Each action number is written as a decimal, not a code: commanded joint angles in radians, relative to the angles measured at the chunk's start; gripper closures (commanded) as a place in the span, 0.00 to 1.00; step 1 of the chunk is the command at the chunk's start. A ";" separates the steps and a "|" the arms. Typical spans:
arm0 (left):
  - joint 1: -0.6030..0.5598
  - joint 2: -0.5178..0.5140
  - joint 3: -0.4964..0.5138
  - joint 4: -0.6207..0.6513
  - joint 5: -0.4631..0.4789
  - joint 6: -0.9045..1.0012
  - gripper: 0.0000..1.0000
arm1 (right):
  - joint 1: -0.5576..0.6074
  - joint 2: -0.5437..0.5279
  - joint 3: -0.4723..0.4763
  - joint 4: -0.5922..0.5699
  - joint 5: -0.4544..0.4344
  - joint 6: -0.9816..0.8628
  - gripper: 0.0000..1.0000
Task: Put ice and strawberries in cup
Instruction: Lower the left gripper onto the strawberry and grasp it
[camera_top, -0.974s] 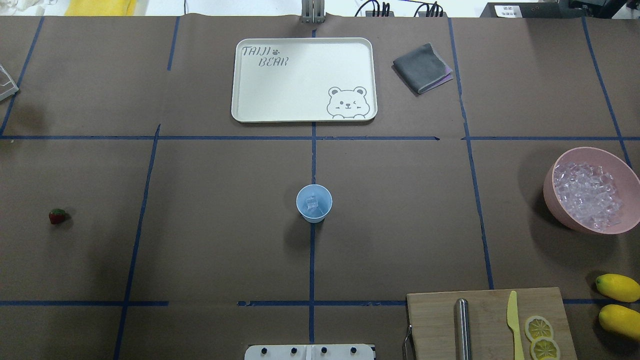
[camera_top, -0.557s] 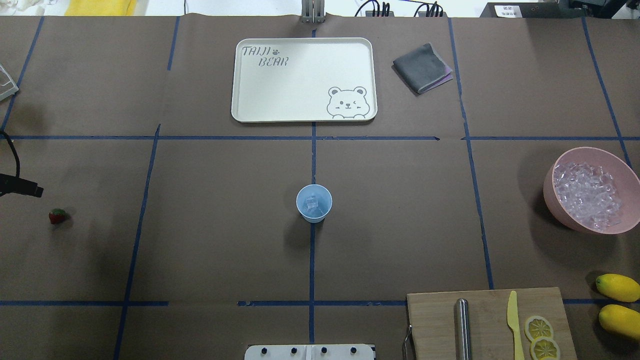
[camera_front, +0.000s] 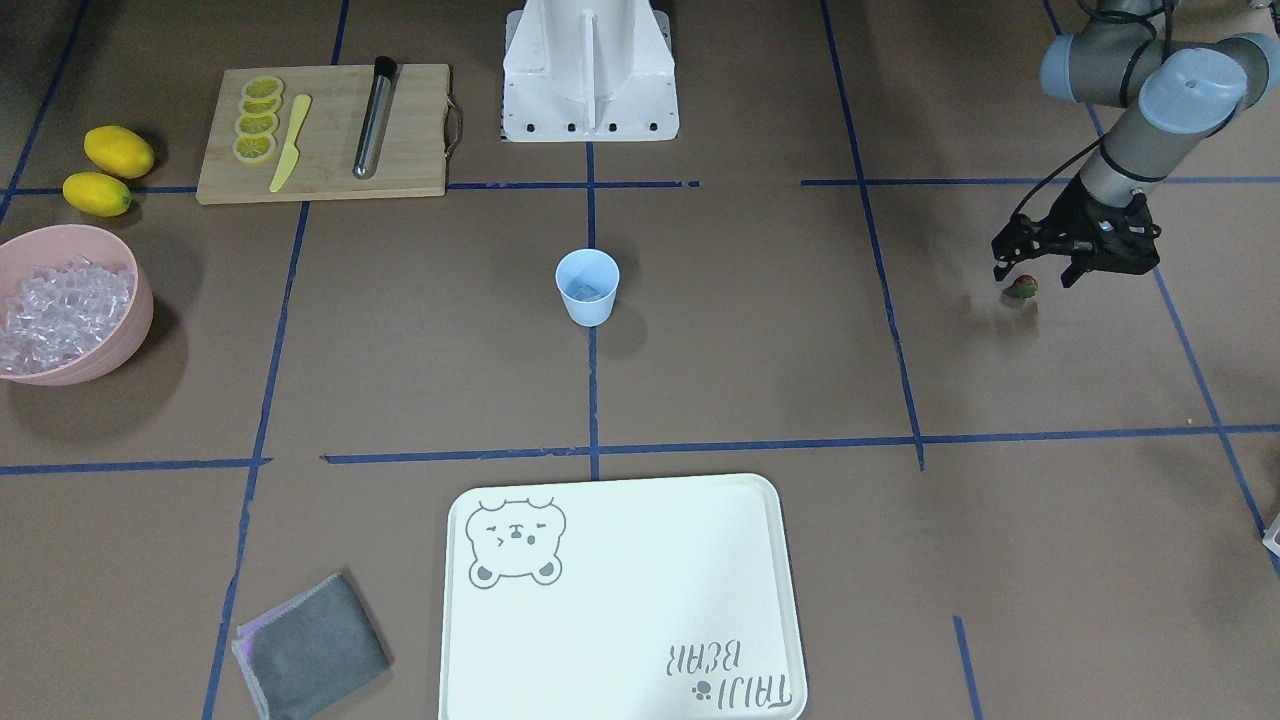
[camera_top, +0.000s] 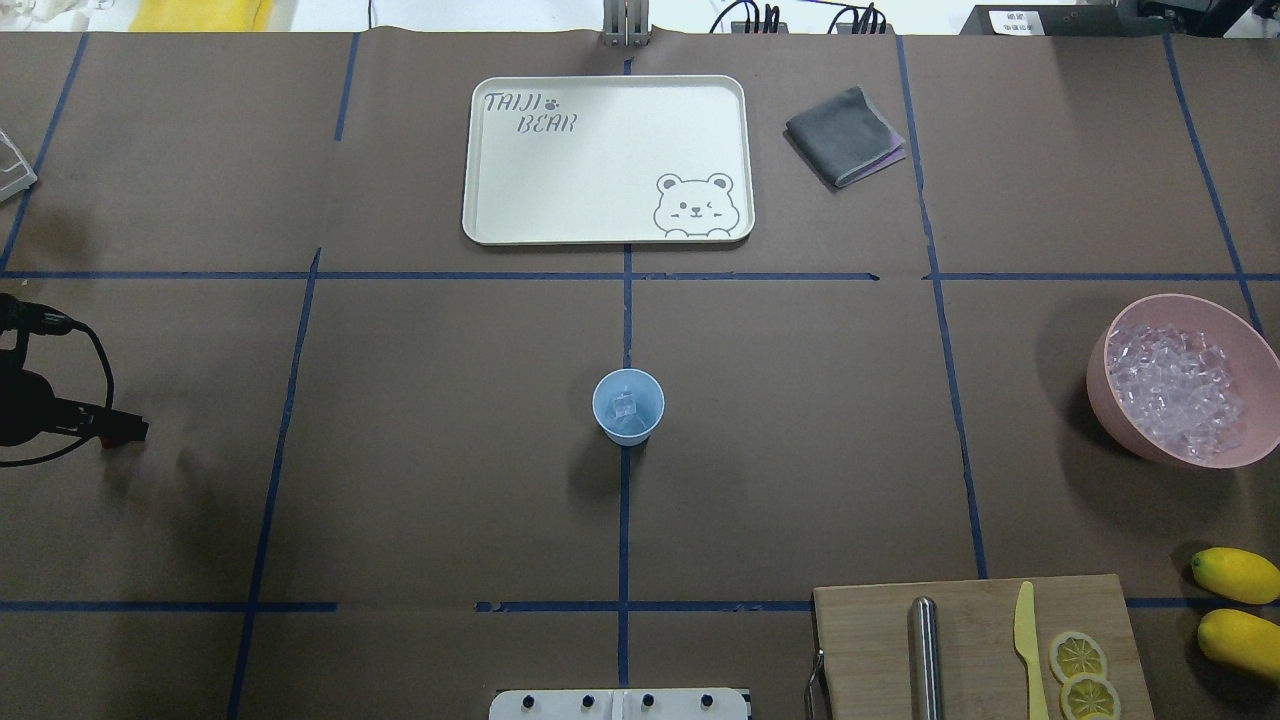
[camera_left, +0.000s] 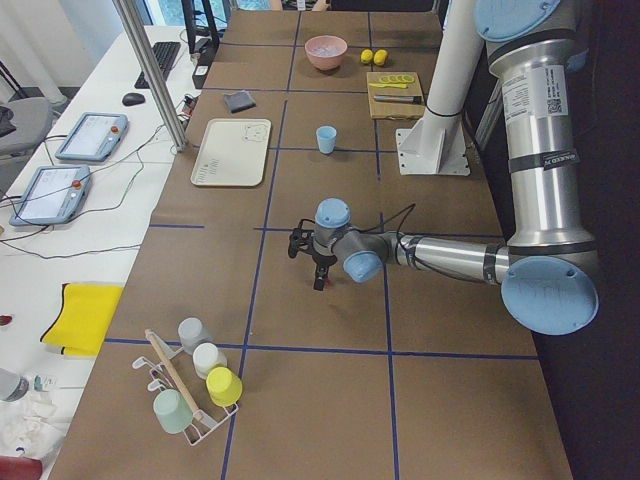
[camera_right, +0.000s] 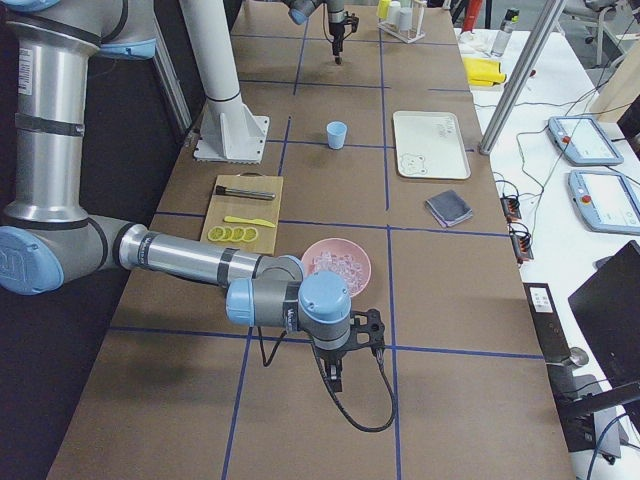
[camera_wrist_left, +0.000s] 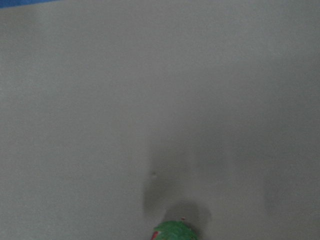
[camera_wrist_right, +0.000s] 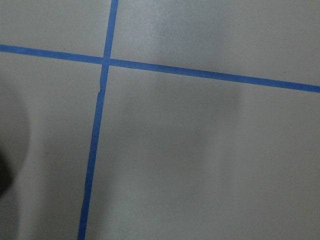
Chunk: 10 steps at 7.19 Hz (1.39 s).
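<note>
The pale blue cup (camera_top: 628, 405) stands at the table's middle with an ice cube (camera_top: 625, 406) inside; it also shows in the front-facing view (camera_front: 587, 287). More ice (camera_top: 1175, 390) fills the pink bowl (camera_top: 1100, 372) at the right edge. The strawberry (camera_front: 1021, 288) lies at the far left of the table. My left gripper (camera_front: 1035, 274) hangs open just above it, fingers spread to either side. In the overhead view the gripper (camera_top: 120, 432) covers the berry. The left wrist view shows only the berry's green top (camera_wrist_left: 175, 231). My right gripper (camera_right: 336, 380) shows only in the exterior right view; I cannot tell its state.
A white bear tray (camera_top: 480, 200) and a grey cloth (camera_top: 845, 135) lie at the back. A cutting board (camera_top: 870, 640) with a metal rod, yellow knife and lemon slices is front right, beside two lemons (camera_top: 1235, 575). A cup rack (camera_left: 190, 395) stands past the left arm.
My left gripper came in from the left edge and moved over the strawberry, which it now covers in the overhead view. Cup and bowl have not moved.
</note>
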 joint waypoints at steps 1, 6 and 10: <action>0.011 0.004 0.006 -0.001 0.010 -0.001 0.01 | 0.000 0.000 -0.001 0.000 0.000 -0.001 0.01; 0.011 0.004 0.012 -0.001 0.008 0.001 0.22 | 0.000 0.000 0.001 0.000 0.000 -0.001 0.01; 0.010 0.007 -0.002 -0.001 -0.001 0.001 0.86 | 0.000 0.000 0.010 0.000 0.000 0.001 0.00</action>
